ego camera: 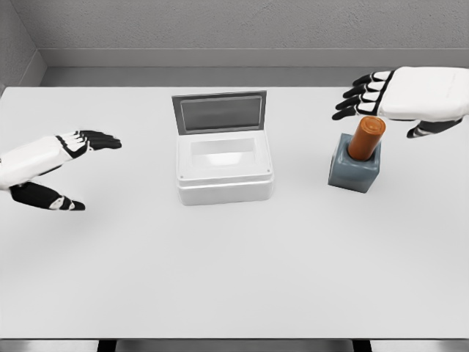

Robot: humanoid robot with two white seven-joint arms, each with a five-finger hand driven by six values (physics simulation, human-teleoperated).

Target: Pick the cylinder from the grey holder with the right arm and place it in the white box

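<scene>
An orange cylinder (366,138) stands slightly tilted in the grey holder (354,170) at the right of the table. My right hand (388,103) hovers just above and behind the cylinder's top, fingers spread, holding nothing. The white box (224,165) sits at the table's middle with its grey lid (219,111) raised at the back and its inside bare. At the left edge my left hand (77,165) floats above the table, fingers extended and thumb apart, holding nothing.
The white table (234,279) stretches wide toward its front edge. A grey wall (234,29) runs behind the table's far edge.
</scene>
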